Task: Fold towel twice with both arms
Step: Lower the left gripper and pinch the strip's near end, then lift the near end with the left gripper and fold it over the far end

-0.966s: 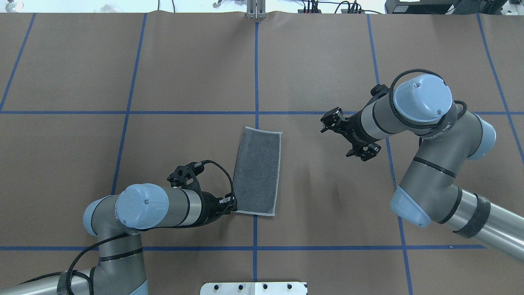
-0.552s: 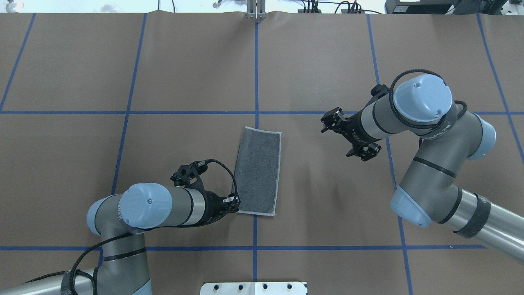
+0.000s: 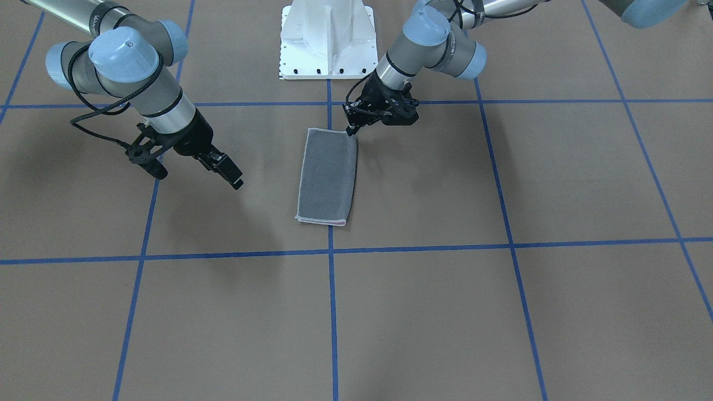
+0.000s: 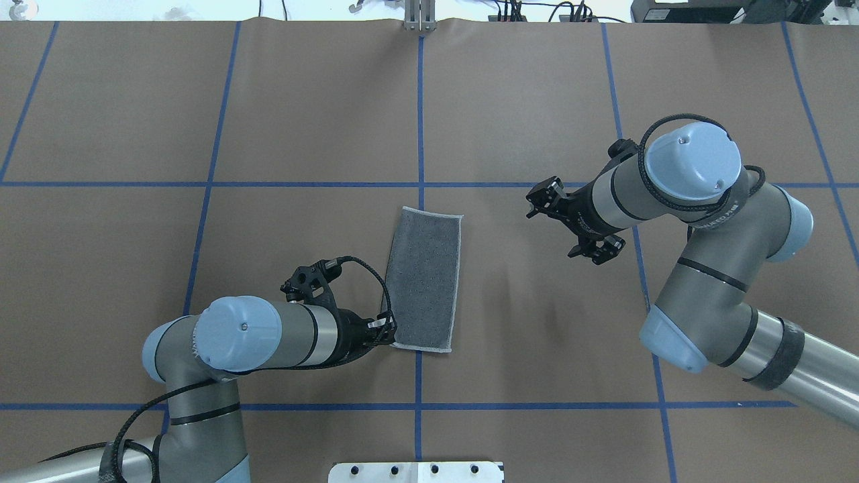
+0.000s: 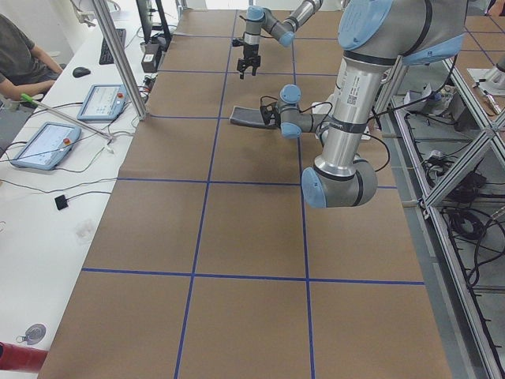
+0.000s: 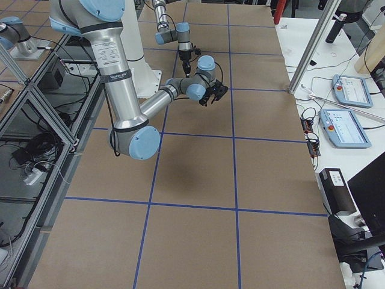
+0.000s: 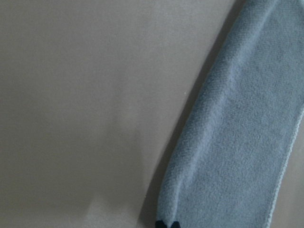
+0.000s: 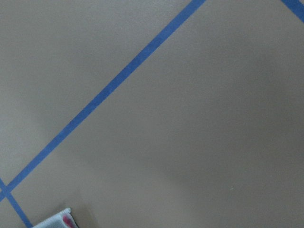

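Towel (image 4: 424,280): 1st fold done, 2nd pending.
L gripper (image 4: 390,333) at near corner, clamped; R gripper (image 4: 562,228) wide, empty.

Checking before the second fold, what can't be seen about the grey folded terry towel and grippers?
Inner face of grey folded terry towel: folded in, hidden.

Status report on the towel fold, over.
Left gripper pinched shut on near corner of small grey terry towel. Right gripper open, hovering clear. Towel folded once, flat. Nothing seen in the way.
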